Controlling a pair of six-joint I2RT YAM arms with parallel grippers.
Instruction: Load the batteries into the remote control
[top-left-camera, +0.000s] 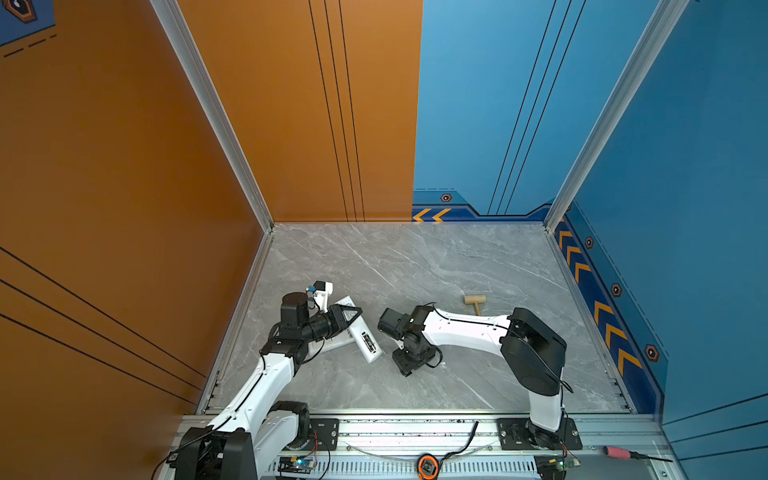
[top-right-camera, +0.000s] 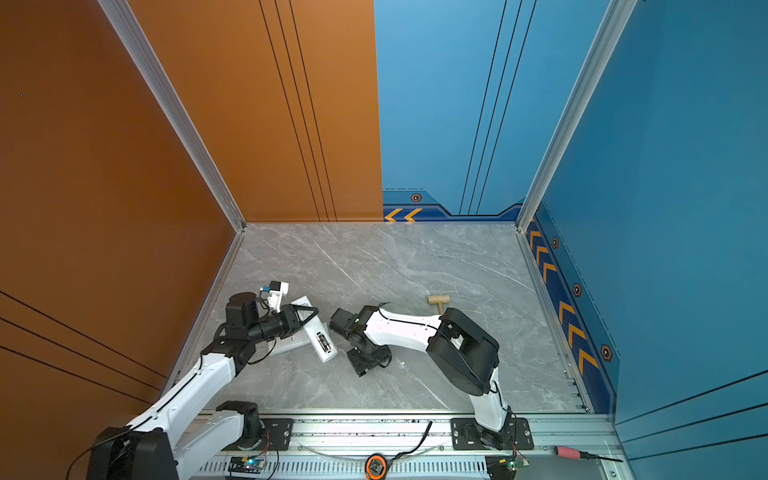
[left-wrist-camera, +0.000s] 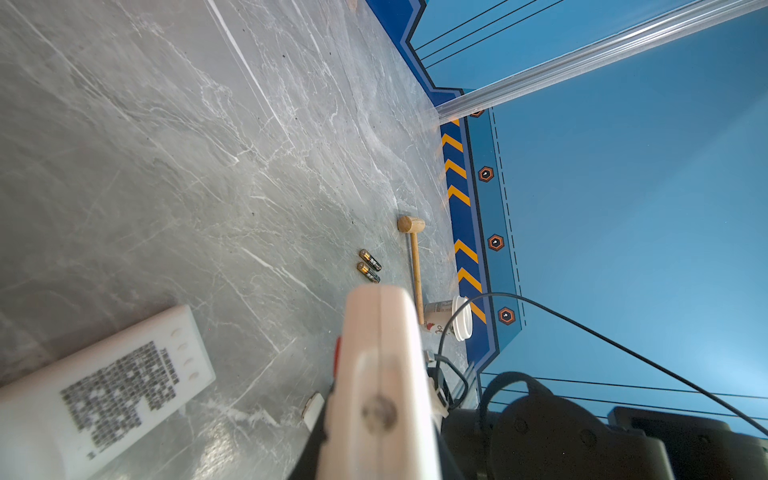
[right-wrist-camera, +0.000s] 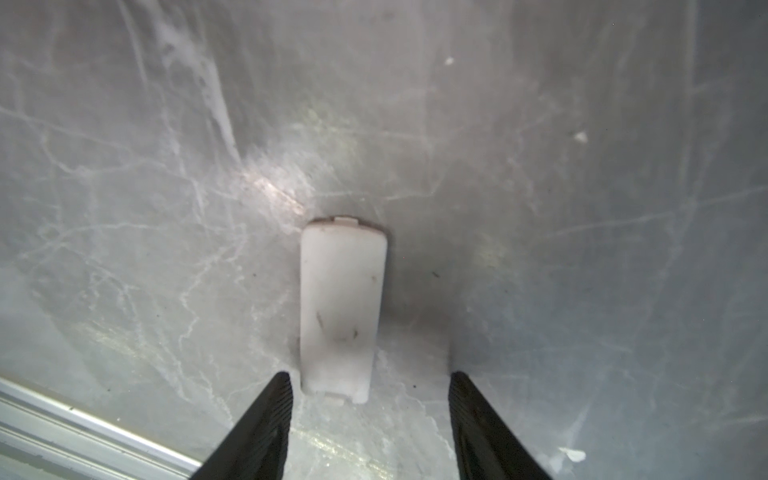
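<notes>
left pincer (top-left-camera: 356, 311): found clenched on the remote control (top-left-camera: 368, 344). right pincer (right-wrist-camera: 370, 376): found released, a white cover (right-wrist-camera: 343, 307) laid on the table (right-wrist-camera: 540, 208) just ahead of its fingers (right-wrist-camera: 270, 415). batteries (left-wrist-camera: 369, 267): two seen, laid side by side well beyond the left pincer, beside the mallet (left-wrist-camera: 410, 224).

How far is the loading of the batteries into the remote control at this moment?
Done: the battery cover is off and lies on the table. In hand: the remote; the right gripper stands open astride the cover's end, not gripping it, and the left gripper is shut on the remote. Left: two batteries lie loose near the mallet; whether the open compartment holds any is too small to tell.
</notes>
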